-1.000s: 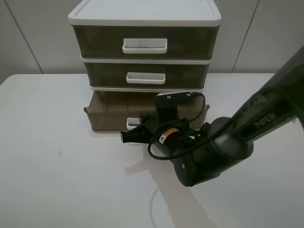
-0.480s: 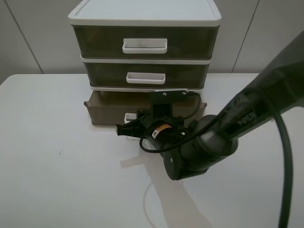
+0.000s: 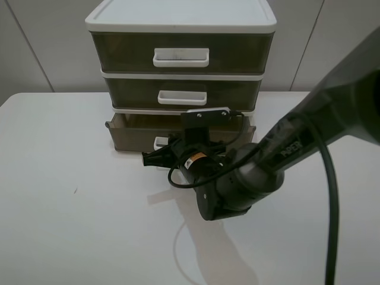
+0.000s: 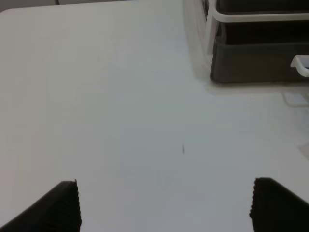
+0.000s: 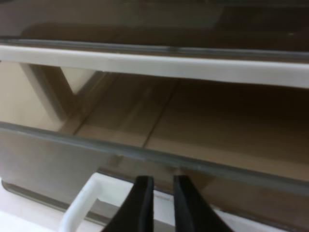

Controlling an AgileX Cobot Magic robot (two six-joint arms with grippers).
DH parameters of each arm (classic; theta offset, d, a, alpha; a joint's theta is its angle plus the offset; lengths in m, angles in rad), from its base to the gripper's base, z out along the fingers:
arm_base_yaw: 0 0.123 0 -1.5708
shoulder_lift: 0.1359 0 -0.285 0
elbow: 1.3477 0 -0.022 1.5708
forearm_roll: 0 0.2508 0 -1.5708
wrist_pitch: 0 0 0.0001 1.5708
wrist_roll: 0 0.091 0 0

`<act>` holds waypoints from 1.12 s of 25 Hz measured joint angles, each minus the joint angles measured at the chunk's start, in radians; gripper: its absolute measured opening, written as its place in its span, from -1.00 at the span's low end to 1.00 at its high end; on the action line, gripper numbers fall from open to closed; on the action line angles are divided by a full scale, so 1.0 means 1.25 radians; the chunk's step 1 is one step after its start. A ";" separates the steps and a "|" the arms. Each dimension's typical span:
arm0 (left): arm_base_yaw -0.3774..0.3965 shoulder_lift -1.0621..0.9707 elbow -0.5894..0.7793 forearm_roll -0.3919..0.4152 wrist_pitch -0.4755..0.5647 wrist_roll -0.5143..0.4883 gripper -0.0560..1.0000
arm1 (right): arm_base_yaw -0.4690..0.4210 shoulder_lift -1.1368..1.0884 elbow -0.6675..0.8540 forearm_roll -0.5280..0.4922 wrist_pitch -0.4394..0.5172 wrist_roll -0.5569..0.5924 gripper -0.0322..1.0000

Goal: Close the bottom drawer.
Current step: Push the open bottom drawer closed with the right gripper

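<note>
My right tool (image 5: 158,200) has its two fingers drawn nearly together, with only a sliver of gap and nothing held in it. The tips sit low at the front of the bottom drawer (image 5: 43,159), right by its white loop handle (image 5: 77,205) (I cannot tell whether they actually touch it). From the high camera, the right arm (image 3: 237,178) lies across the front of the drawer and hides its middle and most of its handle; a black cable (image 3: 328,196) trails off the arm. The drawer juts partway out of the white-topped unit (image 3: 181,13), which stands at the back of the bench (image 3: 65,148).

My left tool (image 4: 164,208) is spread wide, with one fingertip at each side of its view, empty and hovering above bare bench, well apart from the drawer's corner. A small dark speck (image 4: 183,148) marks the surface between them.

Count: one unit, three brown drawers, and three white handles. The two upper drawers (image 3: 181,52) are fully in.
</note>
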 joint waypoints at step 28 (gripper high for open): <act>0.000 0.000 0.000 0.000 0.000 0.000 0.47 | -0.053 0.020 -0.046 0.010 -0.012 -0.065 -0.90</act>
